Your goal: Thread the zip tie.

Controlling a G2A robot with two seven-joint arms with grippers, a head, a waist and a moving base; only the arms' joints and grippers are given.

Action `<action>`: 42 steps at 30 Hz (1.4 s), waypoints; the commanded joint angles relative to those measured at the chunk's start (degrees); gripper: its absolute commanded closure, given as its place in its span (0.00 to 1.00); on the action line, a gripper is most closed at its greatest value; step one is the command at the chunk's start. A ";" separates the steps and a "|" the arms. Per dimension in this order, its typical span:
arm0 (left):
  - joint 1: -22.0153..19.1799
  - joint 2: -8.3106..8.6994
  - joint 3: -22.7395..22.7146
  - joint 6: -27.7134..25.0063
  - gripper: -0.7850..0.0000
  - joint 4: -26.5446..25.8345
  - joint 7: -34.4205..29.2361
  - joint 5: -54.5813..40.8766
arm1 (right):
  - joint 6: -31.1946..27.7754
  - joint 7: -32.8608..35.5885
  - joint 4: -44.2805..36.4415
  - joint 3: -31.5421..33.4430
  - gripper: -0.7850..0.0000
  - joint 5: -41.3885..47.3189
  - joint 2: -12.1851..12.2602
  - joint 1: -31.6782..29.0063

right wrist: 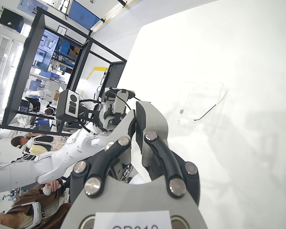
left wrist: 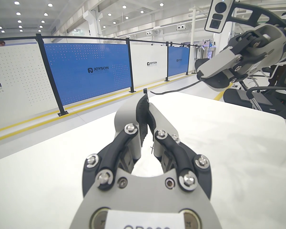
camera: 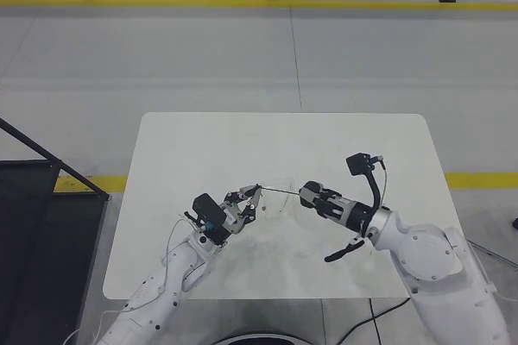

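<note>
Zip tie [camera: 279,189] held in the air between both grippers over the middle of the table [camera: 371,155].

Coming in from 7 o'clock, the left gripper [camera: 254,191] has its fingers pressed together on a small black piece [left wrist: 145,91] that stands up out of the tips. Coming in from 5 o'clock, the right gripper [camera: 302,193] is clamped on the tie's thin black strap, which runs from it toward 9 o'clock. The strap's free tip sits just beside the black piece, and whether the two touch cannot be told. Beyond the right gripper, a clear tray [right wrist: 217,89] lies flat on the table with a thin black strip [right wrist: 211,111] curving across it.
</note>
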 commanded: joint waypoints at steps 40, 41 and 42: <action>0.00 0.00 0.00 0.00 1.00 0.00 0.00 0.00 | 2.88 1.99 1.82 -0.84 1.00 1.27 -0.26 2.75; 0.00 0.00 0.00 0.00 1.00 0.00 0.00 0.00 | 3.03 2.03 1.84 -0.98 1.00 1.26 -0.28 2.95; 0.00 0.00 0.00 0.00 1.00 0.00 0.00 0.00 | 3.19 2.02 1.85 -1.12 1.00 1.26 -0.31 3.13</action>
